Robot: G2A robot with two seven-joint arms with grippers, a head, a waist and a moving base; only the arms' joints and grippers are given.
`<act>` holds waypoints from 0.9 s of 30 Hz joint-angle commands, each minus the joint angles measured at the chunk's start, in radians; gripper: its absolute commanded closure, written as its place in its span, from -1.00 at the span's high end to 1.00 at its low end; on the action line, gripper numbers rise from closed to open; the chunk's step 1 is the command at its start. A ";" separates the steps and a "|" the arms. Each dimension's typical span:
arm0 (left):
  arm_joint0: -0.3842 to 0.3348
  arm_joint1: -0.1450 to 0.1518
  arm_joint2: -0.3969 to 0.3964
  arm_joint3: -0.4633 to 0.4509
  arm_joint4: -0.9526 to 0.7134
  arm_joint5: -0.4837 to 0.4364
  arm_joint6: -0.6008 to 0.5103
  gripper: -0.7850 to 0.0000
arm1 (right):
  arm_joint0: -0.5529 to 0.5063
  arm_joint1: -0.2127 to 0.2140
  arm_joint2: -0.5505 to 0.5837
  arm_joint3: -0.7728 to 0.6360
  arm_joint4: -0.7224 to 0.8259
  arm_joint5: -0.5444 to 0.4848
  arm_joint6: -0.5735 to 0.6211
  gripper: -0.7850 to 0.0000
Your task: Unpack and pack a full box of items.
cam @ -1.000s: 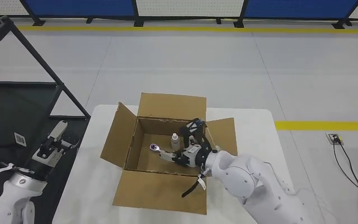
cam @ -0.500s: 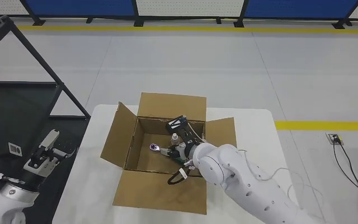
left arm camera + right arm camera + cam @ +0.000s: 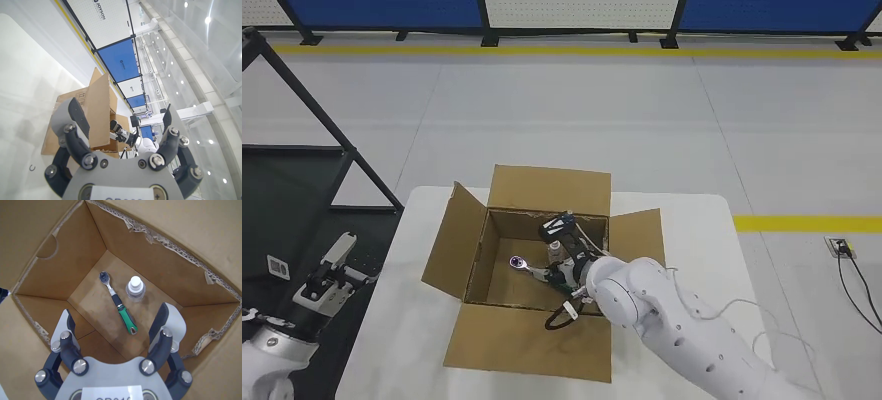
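Brown cardboard box [image 3: 527, 345] stands on the white bench [image 3: 392, 330] with its flaps folded outward. The right pincer [image 3: 115, 310] hangs inside its mouth, pointing down at the floor of the box. Its fingers are spread wide and hold nothing.

Directly below that pincer, in line with the gap between its fingers, a ratchet wrench [image 3: 117, 301] lies flat on the box floor. Its green handle is the end nearer the pincer and its metal head is farther off. A clear bottle [image 3: 135, 289] with a white cap stands upright just beside the wrench's shaft, apart from it, on the side of one finger and beyond that fingertip. The pincer touches neither item.

The left pincer [image 3: 122, 109] is well apart from the box, out beyond the bench's edge. Its fingers are also spread wide and empty. The box lies ahead of it, one raised flap facing it.
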 commanded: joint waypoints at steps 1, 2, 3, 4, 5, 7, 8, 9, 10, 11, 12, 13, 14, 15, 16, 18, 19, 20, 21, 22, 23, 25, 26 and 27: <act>0.001 0.001 0.001 0.004 0.003 0.003 -0.003 1.00 | 0.018 -0.010 -0.018 0.031 -0.022 -0.024 -0.003 1.00; 0.002 0.002 0.000 0.006 0.003 0.006 -0.004 1.00 | 0.027 -0.015 -0.028 0.052 -0.040 -0.037 -0.008 1.00; 0.003 0.003 -0.001 0.007 0.004 0.007 -0.005 1.00 | 0.034 -0.021 -0.036 0.069 -0.048 -0.049 -0.013 1.00; 0.004 0.003 -0.002 0.009 0.001 0.008 -0.004 1.00 | 0.039 -0.028 -0.039 0.086 -0.045 -0.054 -0.024 1.00; 0.005 0.003 -0.004 0.010 -0.004 0.009 -0.001 1.00 | 0.045 -0.034 -0.042 0.105 -0.045 -0.054 -0.032 1.00; 0.009 0.003 -0.005 0.010 -0.017 0.009 0.003 1.00 | 0.057 -0.047 -0.050 0.138 -0.048 -0.054 -0.047 1.00; 0.011 0.003 -0.006 0.010 -0.022 0.008 0.005 1.00 | 0.063 -0.054 -0.053 0.154 -0.048 -0.057 -0.053 1.00; 0.013 0.003 -0.006 0.009 -0.027 0.009 0.008 1.00 | 0.070 -0.060 -0.057 0.173 -0.051 -0.054 -0.055 1.00; 0.015 0.003 -0.006 0.008 -0.029 0.008 0.010 1.00 | 0.076 -0.068 -0.060 0.187 -0.050 -0.050 -0.057 1.00; 0.017 0.003 -0.005 0.007 -0.032 0.008 0.010 1.00 | 0.082 -0.074 -0.063 0.203 -0.045 -0.049 -0.055 1.00; 0.020 0.003 -0.003 0.006 -0.033 0.009 0.010 1.00 | 0.089 -0.081 -0.066 0.219 -0.043 -0.043 -0.047 1.00; 0.022 0.004 -0.002 0.005 -0.030 0.009 0.006 1.00 | 0.097 -0.088 -0.070 0.233 -0.043 -0.030 -0.033 1.00; 0.022 0.004 -0.002 0.005 -0.030 0.009 0.006 1.00 | 0.102 -0.093 -0.074 0.239 -0.045 -0.025 -0.021 1.00; 0.022 0.004 -0.002 0.005 -0.030 0.009 0.006 1.00 | 0.102 -0.093 -0.074 0.239 -0.045 -0.025 -0.021 1.00; 0.022 0.004 -0.002 0.005 -0.030 0.009 0.006 1.00 | 0.102 -0.093 -0.074 0.239 -0.045 -0.025 -0.021 1.00; 0.022 0.004 -0.002 0.005 -0.030 0.009 0.006 1.00 | 0.102 -0.093 -0.074 0.239 -0.045 -0.025 -0.021 1.00; 0.022 0.004 -0.002 0.005 -0.030 0.009 0.006 1.00 | 0.102 -0.093 -0.074 0.239 -0.045 -0.025 -0.021 1.00; 0.022 0.004 -0.002 0.005 -0.030 0.009 0.006 1.00 | 0.102 -0.093 -0.074 0.239 -0.045 -0.025 -0.021 1.00; 0.022 0.004 -0.002 0.005 -0.030 0.009 0.006 1.00 | 0.102 -0.093 -0.074 0.239 -0.045 -0.025 -0.021 1.00; 0.022 0.004 -0.002 0.005 -0.030 0.009 0.006 1.00 | 0.102 -0.093 -0.074 0.239 -0.045 -0.025 -0.021 1.00; 0.022 0.004 -0.002 0.005 -0.030 0.009 0.006 1.00 | 0.102 -0.093 -0.074 0.239 -0.045 -0.025 -0.021 1.00; 0.022 0.004 -0.002 0.005 -0.030 0.009 0.006 1.00 | 0.091 -0.093 -0.074 0.242 -0.047 -0.036 -0.033 1.00; 0.023 0.003 0.002 0.002 -0.035 0.006 0.011 1.00 | 0.087 -0.094 -0.073 0.249 -0.052 -0.051 -0.039 1.00; 0.025 0.004 0.005 0.000 -0.035 0.002 0.007 1.00 | 0.086 -0.095 -0.071 0.257 -0.052 -0.070 -0.041 1.00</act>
